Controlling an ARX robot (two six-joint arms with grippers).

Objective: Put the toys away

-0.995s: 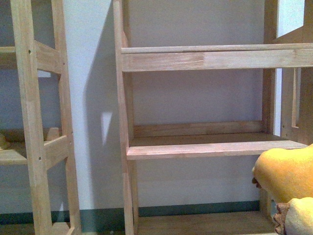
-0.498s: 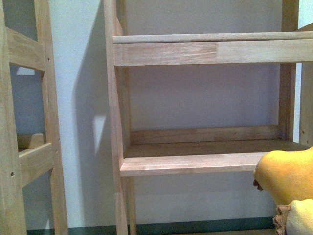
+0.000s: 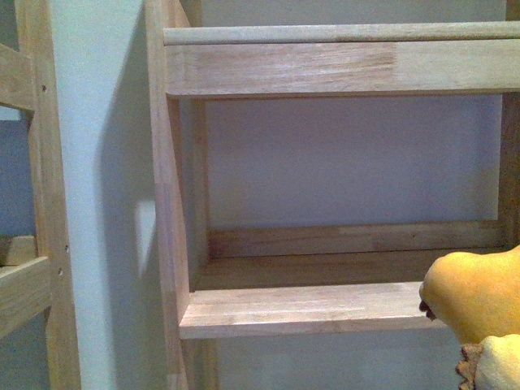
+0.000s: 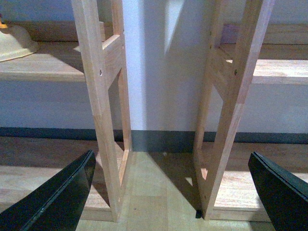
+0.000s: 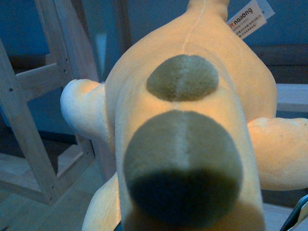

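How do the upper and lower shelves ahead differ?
Upper shelf shows only its front edge, topped by a rounded rail; lower shelf shows its top surface. The plush overlaps the lower shelf's right end, not the upper shelf. Both are light wood.

Light wooden shelf units (image 3: pixel 309 309) stand against a pale wall (image 3: pixel 349 162) with a dark baseboard (image 4: pixel 159 140).

Rack (image 3: pixel 175 203) against wall (image 3: pixel 349 162), second rack (image 3: pixel 41 203) left of it, plush (image 3: pixel 475 296) at right, before the first rack's shelf (image 3: pixel 309 309).
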